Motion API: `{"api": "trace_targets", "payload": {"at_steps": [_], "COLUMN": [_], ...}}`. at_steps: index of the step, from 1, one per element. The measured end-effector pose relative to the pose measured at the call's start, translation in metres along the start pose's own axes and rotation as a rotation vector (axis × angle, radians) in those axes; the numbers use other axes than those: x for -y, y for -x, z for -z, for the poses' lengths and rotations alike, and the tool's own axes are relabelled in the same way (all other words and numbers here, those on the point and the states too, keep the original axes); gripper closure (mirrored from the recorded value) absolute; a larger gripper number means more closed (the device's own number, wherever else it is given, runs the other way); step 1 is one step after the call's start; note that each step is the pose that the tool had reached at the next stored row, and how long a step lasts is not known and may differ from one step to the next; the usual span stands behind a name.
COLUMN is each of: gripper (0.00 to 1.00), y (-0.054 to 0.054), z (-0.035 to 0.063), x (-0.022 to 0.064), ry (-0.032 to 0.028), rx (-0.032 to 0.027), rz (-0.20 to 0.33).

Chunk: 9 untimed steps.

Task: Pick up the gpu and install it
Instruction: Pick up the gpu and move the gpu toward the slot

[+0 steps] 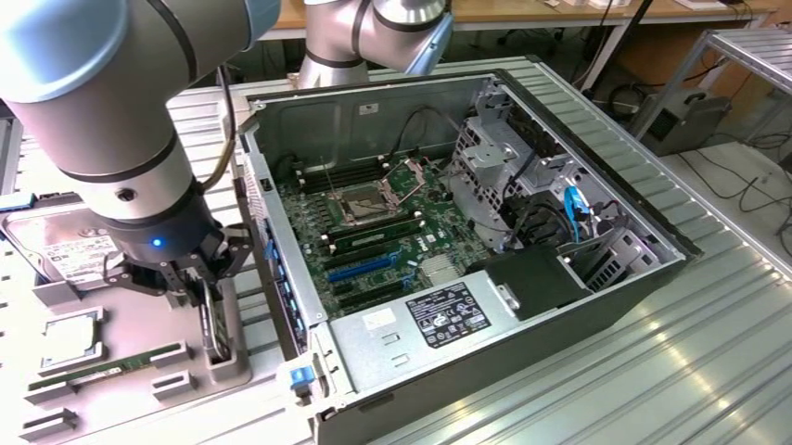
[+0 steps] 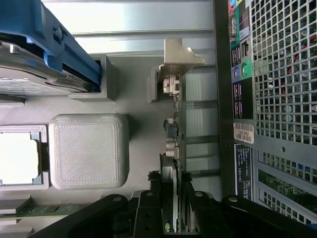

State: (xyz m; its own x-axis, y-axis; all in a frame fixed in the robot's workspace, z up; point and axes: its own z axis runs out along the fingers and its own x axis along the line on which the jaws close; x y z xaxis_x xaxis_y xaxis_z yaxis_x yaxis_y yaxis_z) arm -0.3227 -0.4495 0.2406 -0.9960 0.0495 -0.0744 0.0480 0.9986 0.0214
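At the lower left of the exterior view, a gray parts tray on the tabletop holds a green memory stick standing on edge. The gpu stands on edge in the tray's slot, which leaves its upper edge free to be gripped. The end effector is narrowed onto that edge. In the wrist view, the end effector flanks the thin card closely on both sides, with the silvery bracket at the card's far end. The arm comes straight down from the upper left, wrist vertical. Beyond, in the middle of the frame, the open computer case shows its motherboard.
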Motion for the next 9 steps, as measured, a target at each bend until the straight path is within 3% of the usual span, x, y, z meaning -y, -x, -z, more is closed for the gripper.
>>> {"api": "trace_targets", "payload": {"at_steps": [9], "gripper": [0.74], "y": [0.0031], "z": [0.0007], "x": [-0.0001], "ry": [0.0014], "rx": [-0.0066], "rz": [0.011]}}
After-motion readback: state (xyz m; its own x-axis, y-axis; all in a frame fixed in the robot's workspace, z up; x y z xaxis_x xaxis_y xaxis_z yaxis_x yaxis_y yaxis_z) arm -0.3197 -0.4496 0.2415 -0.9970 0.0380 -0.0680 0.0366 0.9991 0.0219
